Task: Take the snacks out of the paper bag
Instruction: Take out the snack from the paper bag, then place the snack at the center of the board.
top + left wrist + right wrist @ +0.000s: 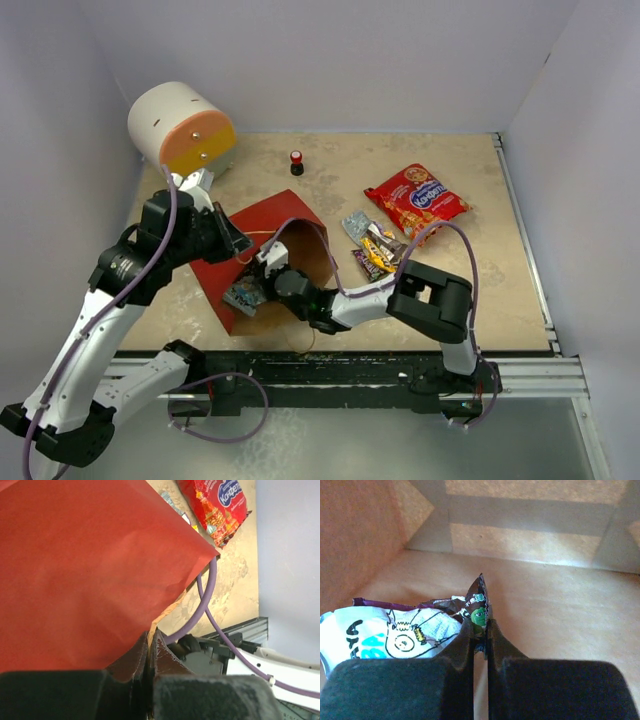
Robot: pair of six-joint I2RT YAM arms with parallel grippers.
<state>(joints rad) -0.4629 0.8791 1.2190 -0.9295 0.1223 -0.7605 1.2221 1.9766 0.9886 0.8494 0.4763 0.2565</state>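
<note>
The red paper bag (262,226) lies on its side, mouth open toward the near right. My left gripper (240,254) is shut on the bag's edge (152,630), with the red outside (90,565) filling the left wrist view. My right gripper (262,274) reaches into the bag's mouth and is shut on a candy packet's purple-brown end with a green figure. The packet's white-and-blue body is seen against the kraft inside (560,610); it also shows in the top view (243,295). The red chip bag (416,198) and several small packets (372,246) lie outside on the table.
A white cylinder with an orange-yellow face (180,125) stands at the back left. A small red-and-black knob (297,160) sits behind the bag. The right arm's purple cable (210,595) runs past the bag's corner. White walls enclose the table on three sides.
</note>
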